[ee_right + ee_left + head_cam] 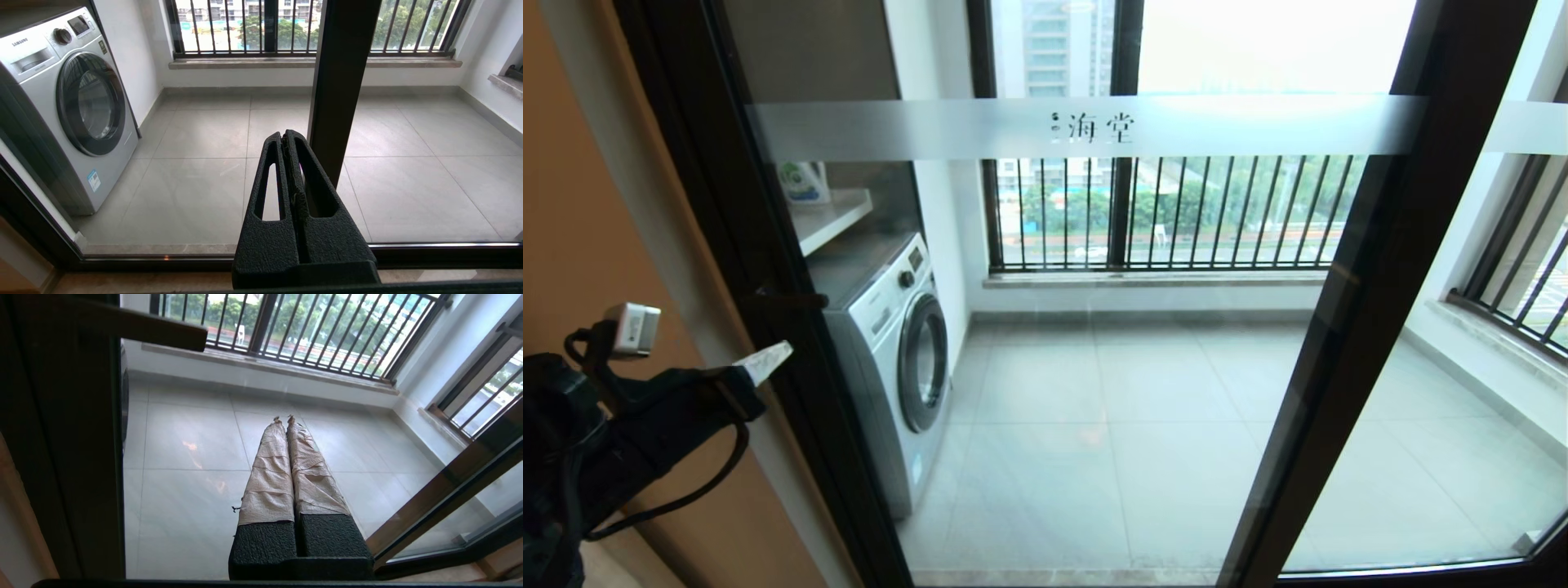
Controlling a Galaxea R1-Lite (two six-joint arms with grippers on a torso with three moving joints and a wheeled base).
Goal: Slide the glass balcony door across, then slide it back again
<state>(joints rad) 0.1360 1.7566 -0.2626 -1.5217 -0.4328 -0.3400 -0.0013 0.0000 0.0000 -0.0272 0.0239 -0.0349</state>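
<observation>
Standing upright, glass balcony door (1045, 327), handle left

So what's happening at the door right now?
The left gripper, fingers shut and holding nothing, is raised beside the left frame of the glass balcony door, just below its small dark handle. The right gripper is shut too, held low in front of the glass. The washing machine stands behind the glass.
</observation>
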